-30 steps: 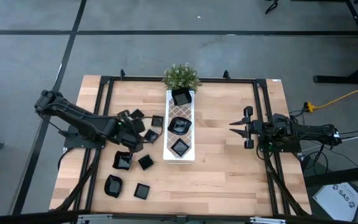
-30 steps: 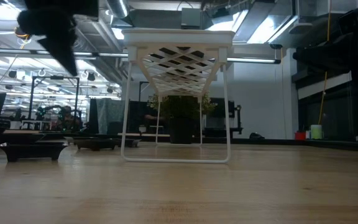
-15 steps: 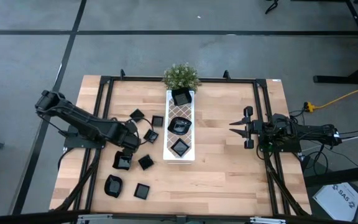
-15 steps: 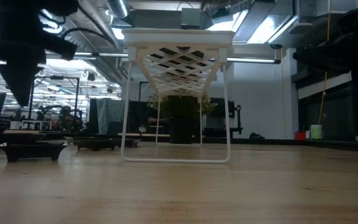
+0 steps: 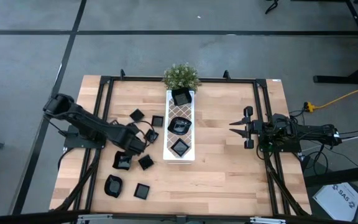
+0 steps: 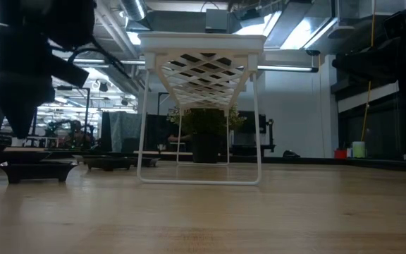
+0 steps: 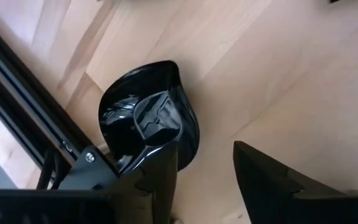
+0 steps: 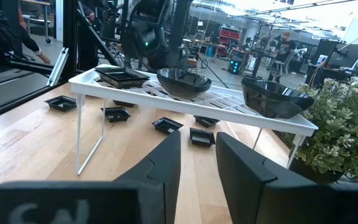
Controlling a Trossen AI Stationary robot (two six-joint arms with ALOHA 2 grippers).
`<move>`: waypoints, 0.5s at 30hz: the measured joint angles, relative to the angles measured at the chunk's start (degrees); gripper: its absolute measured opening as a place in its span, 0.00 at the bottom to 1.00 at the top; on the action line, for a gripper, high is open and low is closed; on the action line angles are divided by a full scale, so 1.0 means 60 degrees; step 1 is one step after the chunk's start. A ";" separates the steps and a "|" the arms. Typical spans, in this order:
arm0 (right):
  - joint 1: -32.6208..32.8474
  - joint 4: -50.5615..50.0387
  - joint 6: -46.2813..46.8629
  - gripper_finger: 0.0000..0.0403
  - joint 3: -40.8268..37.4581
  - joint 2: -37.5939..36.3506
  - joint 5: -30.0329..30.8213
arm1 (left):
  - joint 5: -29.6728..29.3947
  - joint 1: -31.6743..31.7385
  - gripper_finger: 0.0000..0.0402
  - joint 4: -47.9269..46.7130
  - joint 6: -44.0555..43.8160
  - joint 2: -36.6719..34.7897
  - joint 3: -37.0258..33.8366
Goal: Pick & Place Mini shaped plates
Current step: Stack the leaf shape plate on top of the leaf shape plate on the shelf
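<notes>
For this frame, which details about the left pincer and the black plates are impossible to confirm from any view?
- High view: whether the left pincer touches a glossy black plate; the arm covers it.
- Left wrist view: the glossy black wavy-rimmed plate is partly hidden behind a finger; contact unclear.
- Low view: plates atop the white lattice tray are hidden by its rim.
- High view: plate rim shapes are too small.

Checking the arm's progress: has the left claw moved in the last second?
Yes. In the high view the left claw has moved toward the table's near edge, alongside the white tray.
</notes>
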 joint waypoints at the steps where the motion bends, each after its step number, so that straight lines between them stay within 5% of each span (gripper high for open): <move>1: -0.0004 0.0001 0.0002 0.25 0.0001 0.0001 0.0000 | 0.0000 0.0000 0.38 0.0000 -0.0067 0.0138 0.0000; 15: -0.0001 0.0002 -0.0001 0.25 -0.0001 0.0002 0.0000 | 0.0002 0.0004 0.38 0.0064 0.0078 0.1747 -0.0004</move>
